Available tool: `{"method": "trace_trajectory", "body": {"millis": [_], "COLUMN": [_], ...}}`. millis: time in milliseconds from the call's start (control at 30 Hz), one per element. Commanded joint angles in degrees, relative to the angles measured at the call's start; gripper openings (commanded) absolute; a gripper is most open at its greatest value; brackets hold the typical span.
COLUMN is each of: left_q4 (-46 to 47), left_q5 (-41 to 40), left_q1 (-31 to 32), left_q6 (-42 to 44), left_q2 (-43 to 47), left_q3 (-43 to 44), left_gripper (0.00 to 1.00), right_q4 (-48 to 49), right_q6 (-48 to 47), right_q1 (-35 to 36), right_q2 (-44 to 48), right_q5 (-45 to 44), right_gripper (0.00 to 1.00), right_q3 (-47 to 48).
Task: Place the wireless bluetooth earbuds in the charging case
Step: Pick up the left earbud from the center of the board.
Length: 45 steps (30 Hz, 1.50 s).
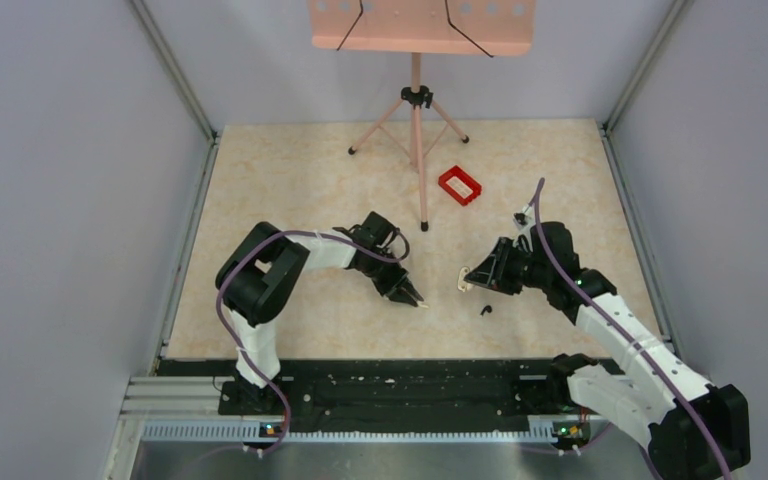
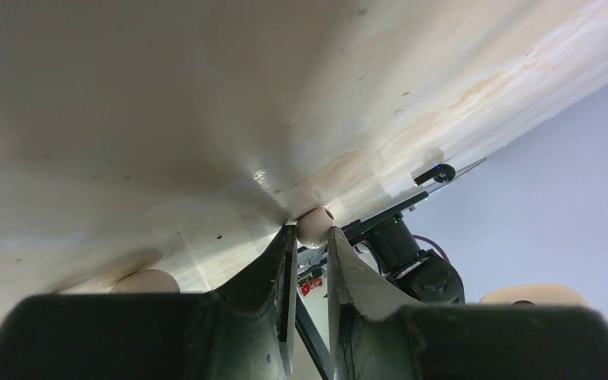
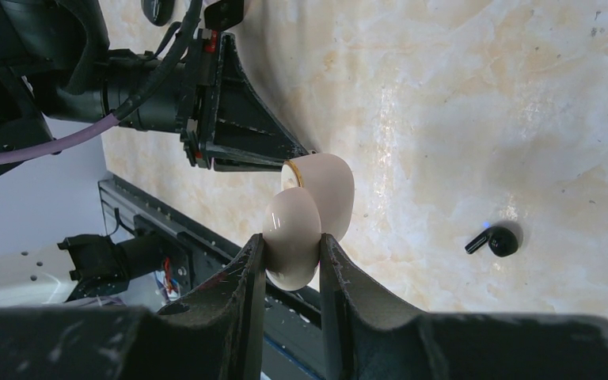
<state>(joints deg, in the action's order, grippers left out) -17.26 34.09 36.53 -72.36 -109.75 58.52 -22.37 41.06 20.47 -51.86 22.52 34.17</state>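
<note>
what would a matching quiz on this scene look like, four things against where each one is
Things:
1. charging case
2. loose black earbud
3. red tray
4. left end effector

Places:
A. lying alone on the table, near the right arm
B. far part of the table, away from both arms
C. clamped between the right end effector fingers, lid open
D. tips low over the table, to the left of the case

Pairs: 1-C, 2-A, 3-B, 4-D
</note>
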Motion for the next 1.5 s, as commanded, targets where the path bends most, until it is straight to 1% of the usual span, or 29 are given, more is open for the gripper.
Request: {"method": "trace_trajectory", "body": {"millis": [0, 100, 233, 367, 633, 767, 867, 967, 1100, 1133, 1200, 1267, 1367, 1467], "left_q4": [-0.68, -1.61, -5.03, -6.56, -10.59, -12.25, -13.37, -14.06, -14.68, -15.27, -17.64, -21.05, -22.65, -24.22], "left_q5": [-9.22, -10.45, -14.43, -17.20, -22.60, -26.26, -29.31, -30.35, -32.01, -32.32, -34.99, -36.96, -35.13, -35.73], "left_q1": [0.12, 0.12, 0.17, 0.19, 0.33, 0.92, 1.75, 2.82, 3.90, 3.90, 3.85, 3.85, 3.81, 4.24], "left_q6": [0.35, 1.17, 4.11, 6.21, 10.82, 14.22, 16.53, 18.87, 22.53, 22.94, 23.89, 25.69, 30.47, 33.00], "left_q2": [-3.35, -2.21, 1.07, 4.25, 9.39, 13.49, 16.53, 19.15, 21.33, 21.11, 19.56, 16.69, 11.99, 8.21], "left_q3": [-0.78, -0.32, 1.62, 2.84, 4.87, 6.02, 7.23, 8.59, 10.28, 10.70, 11.89, 14.46, 17.06, 18.69], "left_gripper": [0.18, 0.11, 0.04, 0.00, 0.00, 0.00, 0.00, 0.00, 0.00, 0.01, 0.11, 0.19, 0.31, 0.34], "right_q4": [0.98, 0.94, 0.97, 1.56, 5.39, 14.16, 17.89, 21.40, 23.41, 23.53, 22.77, 20.08, 16.76, 15.31], "right_q6": [-0.52, -0.37, -0.28, -0.34, 0.94, 6.59, 8.32, 9.76, 9.83, 9.86, 9.38, 8.56, 7.62, 7.42], "right_q1": [-0.24, -0.24, -0.23, -0.23, -0.17, 0.90, 2.18, 3.74, 5.77, 5.83, 5.84, 5.82, 5.88, 5.81], "right_q2": [1.20, 1.31, 1.25, 0.79, -1.03, -2.99, -4.83, -7.28, -11.45, -11.64, -11.17, -10.38, -9.02, -7.34], "right_q5": [0.01, -0.07, -0.03, -0.04, 0.89, 4.68, 4.22, 4.30, 3.89, 3.74, 2.42, 0.65, -0.80, -1.37], "right_gripper": [0.00, 0.00, 0.00, 0.00, 0.00, 0.00, 0.00, 0.00, 0.00, 0.00, 0.00, 0.00, 0.00, 0.00], "right_q3": [0.46, 0.35, -0.12, -0.62, -3.50, -7.62, -8.24, -7.96, -6.61, -6.58, -6.13, -5.21, -4.39, -4.35]}}
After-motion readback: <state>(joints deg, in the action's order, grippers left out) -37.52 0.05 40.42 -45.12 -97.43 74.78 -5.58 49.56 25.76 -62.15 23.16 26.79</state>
